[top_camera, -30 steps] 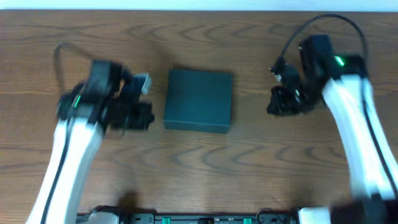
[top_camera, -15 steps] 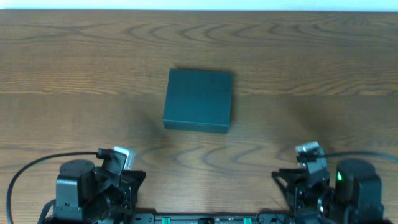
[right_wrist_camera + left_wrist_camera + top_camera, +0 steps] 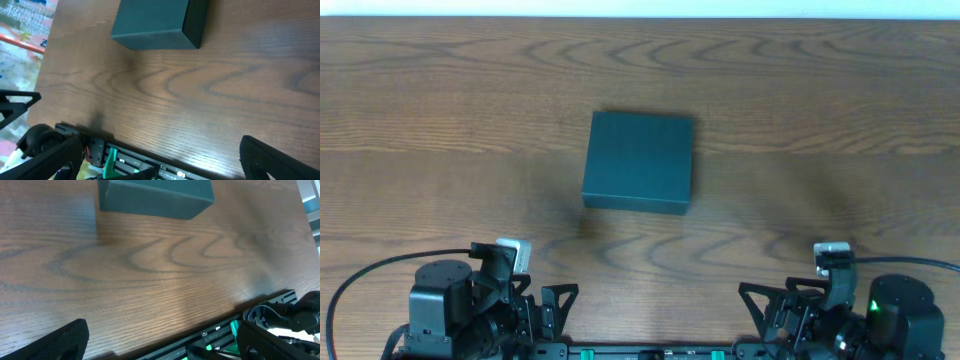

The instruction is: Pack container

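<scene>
The dark teal-green container (image 3: 640, 160) lies flat in the middle of the wooden table with its lid down. It shows again at the top of the left wrist view (image 3: 155, 195) and the right wrist view (image 3: 155, 20). My left gripper (image 3: 545, 305) sits low at the front left edge, far from the box, jaws wide open and empty (image 3: 162, 347). At the front right edge my right gripper (image 3: 770, 305) is likewise open with nothing between its fingers (image 3: 162, 165). No snack packets are in view.
Bare wood-grain table (image 3: 470, 90) surrounds the box on every side. A black mounting rail with green parts (image 3: 650, 352) runs along the near edge between the two arm bases. A black cable (image 3: 380, 265) loops off the left arm.
Both arms have drawn back from either side of the container to the table's front edge. Both grippers went from shut to wide open.
</scene>
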